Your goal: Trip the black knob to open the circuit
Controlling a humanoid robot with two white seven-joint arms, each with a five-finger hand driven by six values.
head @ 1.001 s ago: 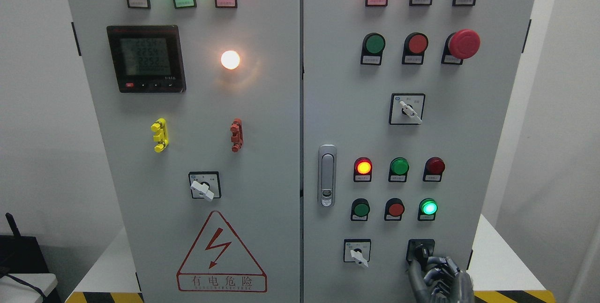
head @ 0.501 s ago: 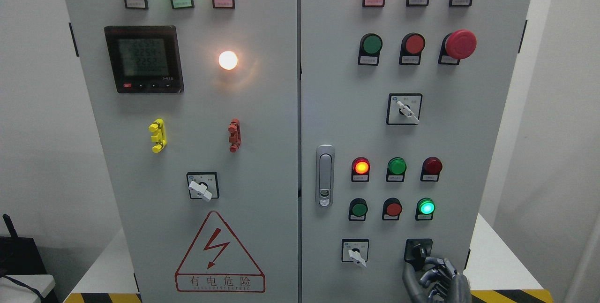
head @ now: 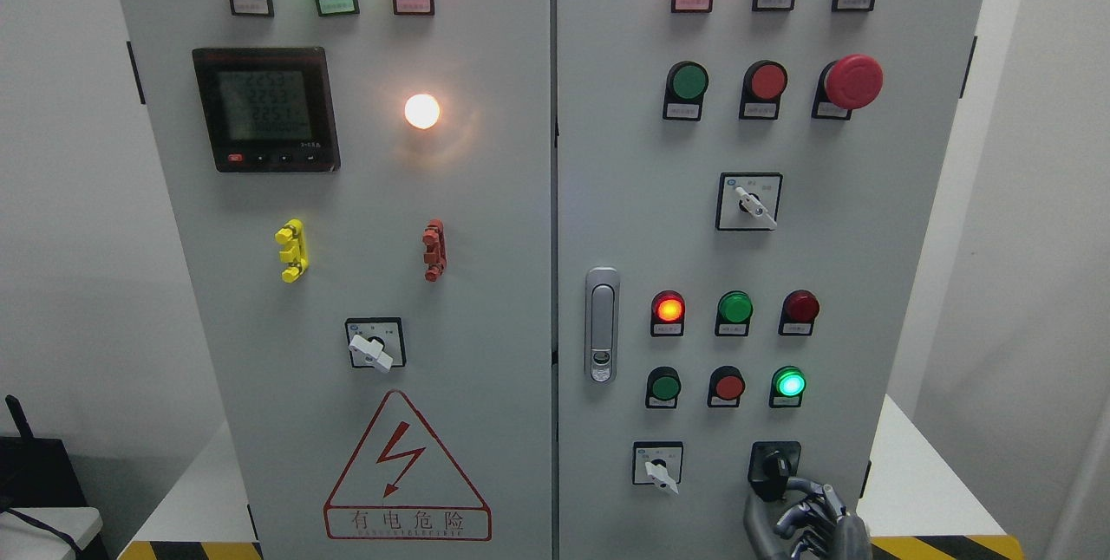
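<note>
One hand (head: 806,525), the right, reaches up at the cabinet's (head: 520,283) lower right corner, its fingers (head: 802,485) curled around the black knob (head: 774,466), which sits just above them; left of the fingers is a white switch (head: 661,473), above them a lit green lamp (head: 789,384)

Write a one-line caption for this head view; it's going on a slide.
Right hand reaches the black knob at the lower right of the grey electrical cabinet, indicator lamps lit.
</note>
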